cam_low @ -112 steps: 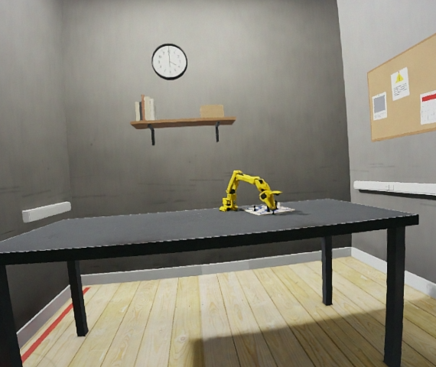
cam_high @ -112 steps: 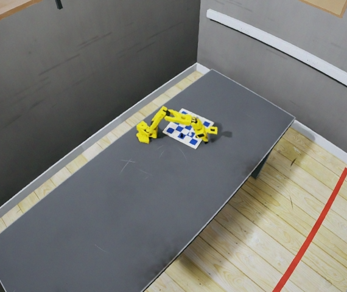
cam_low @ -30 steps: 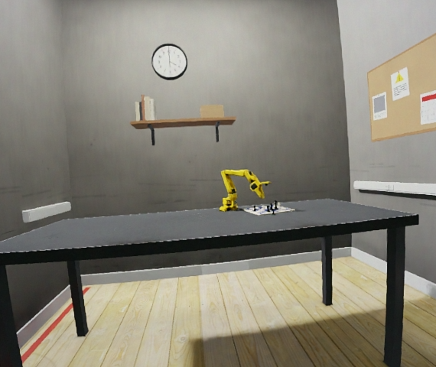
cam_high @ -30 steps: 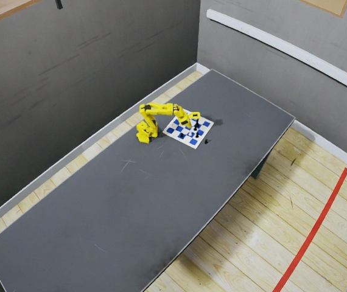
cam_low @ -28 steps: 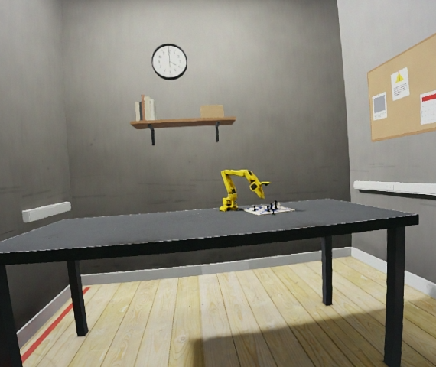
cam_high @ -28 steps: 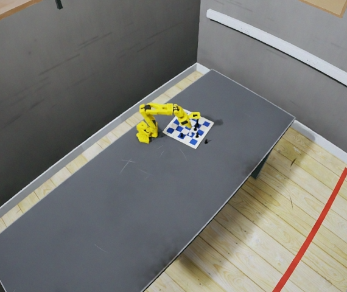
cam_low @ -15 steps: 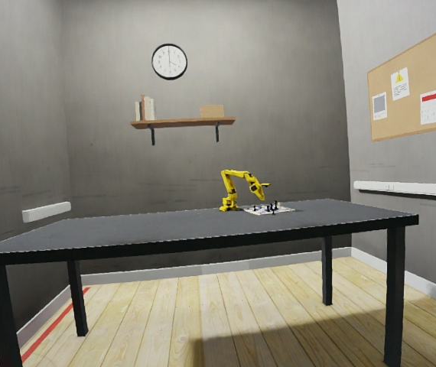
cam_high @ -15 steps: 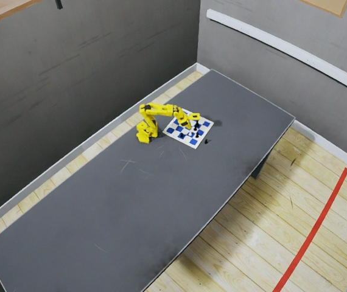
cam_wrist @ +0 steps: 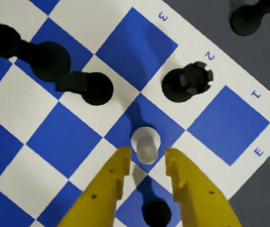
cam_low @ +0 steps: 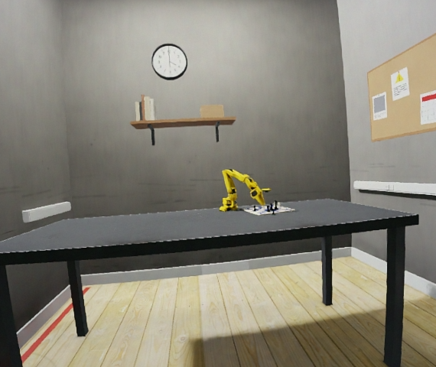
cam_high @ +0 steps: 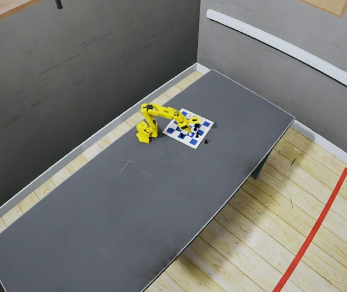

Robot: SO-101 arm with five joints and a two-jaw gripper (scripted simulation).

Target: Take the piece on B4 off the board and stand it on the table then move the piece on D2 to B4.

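The blue-and-white board (cam_high: 191, 126) lies beside my yellow arm (cam_high: 154, 119); it also shows in the exterior view (cam_low: 268, 209). In the wrist view a white pawn (cam_wrist: 145, 142) stands upright on the blue square D2. My gripper (cam_wrist: 146, 156) hovers right over it, its two yellow fingers a little apart with nothing between them, and the pawn shows just beyond the tips. A black piece (cam_wrist: 248, 16) stands on the grey table off the board's corner; it also shows in the top view (cam_high: 206, 141).
A black rook (cam_wrist: 187, 82) stands on E2, next to the white pawn. A black pawn (cam_wrist: 155, 213) stands below between my fingers' bases. More black pieces (cam_wrist: 97, 87) (cam_wrist: 49, 57) stand further left. The board's edge is close on the right.
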